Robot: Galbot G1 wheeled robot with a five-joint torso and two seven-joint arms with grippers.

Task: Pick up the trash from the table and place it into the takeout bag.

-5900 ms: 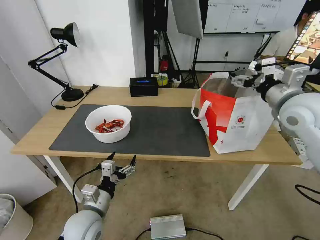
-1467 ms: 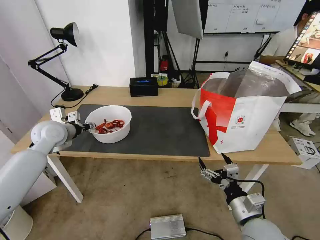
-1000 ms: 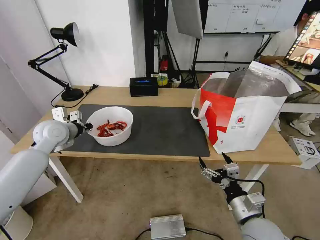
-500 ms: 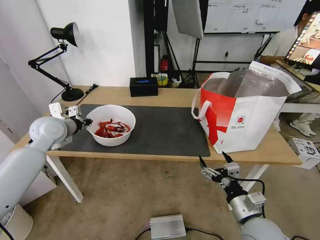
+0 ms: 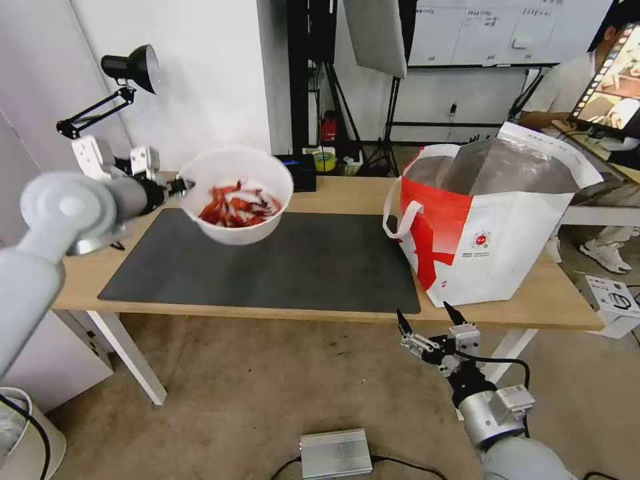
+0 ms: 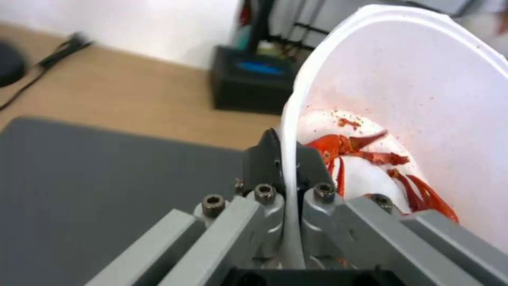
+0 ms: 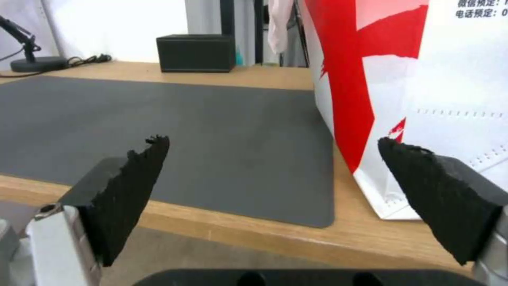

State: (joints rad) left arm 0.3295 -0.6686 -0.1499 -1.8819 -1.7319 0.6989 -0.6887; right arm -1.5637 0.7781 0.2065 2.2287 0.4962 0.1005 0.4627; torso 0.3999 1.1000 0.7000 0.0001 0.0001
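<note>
bowl (image 5: 235,193) is off the mat (image 5: 280,263) since half a second ago, now in the air above the mat's left end, tilted, red shells (image 5: 237,205) inside.

head view: left gripper (image 5: 181,185) pinches the bowl's left rim. right gripper (image 5: 427,319) is in front of the table (image 5: 333,193) front edge, fingers spread, holding nothing. count: one bowl, one takeout bag (image 5: 487,223), one mat, one black box (image 5: 305,172), one desk lamp (image 5: 130,67). bag stands upright on the table's right end, mouth open, foil lining showing. floor is bare concrete with a silver box (image 5: 335,453); tripods and a whiteboard behind.

left wrist view: two fingers (image 6: 312,165) pressed together on the bowl wall (image 6: 288,119), one inside, one outside. shells (image 6: 370,157) low in the bowl. black box (image 6: 251,81) with blue top on the wood beyond the mat (image 6: 106,178).

right wrist view: both pads (image 7: 132,174) wide apart, mat (image 7: 212,135) and bag (image 7: 423,79) side ahead, table edge (image 7: 264,234) just in front.
</note>
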